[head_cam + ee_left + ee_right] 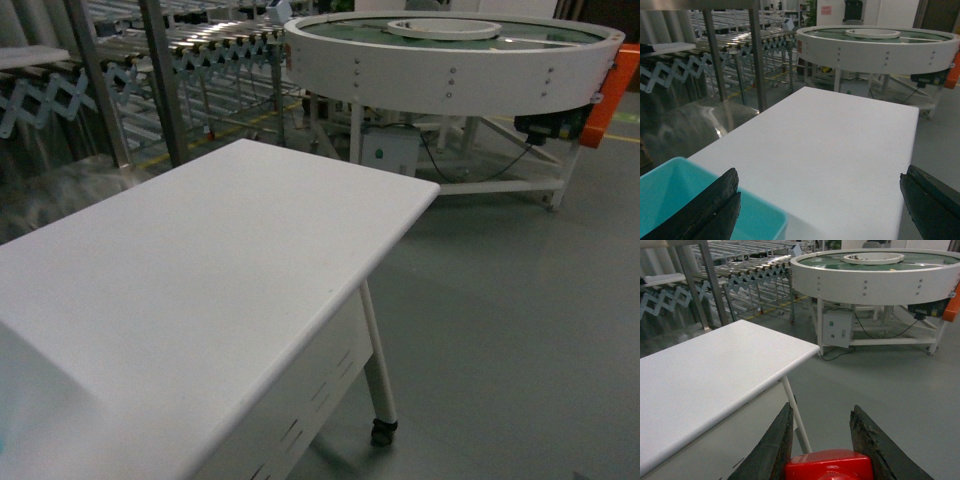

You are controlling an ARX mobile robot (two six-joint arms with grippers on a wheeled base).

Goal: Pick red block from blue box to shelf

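Right wrist view shows me the red block (829, 465) sitting between the two fingers of the right claw (822, 442), so I judge the pick from the blue box (700, 210) is done. This claw holds the block above the floor, beside the white counter (705, 370), not over it. In the left wrist view the left claw (820, 200) stands wide and holds nothing, above the counter near the corner of the blue box. What is left, I think, is the carrying: the shelf (160, 80) stands well apart, behind the counter, and the block is not yet on it.
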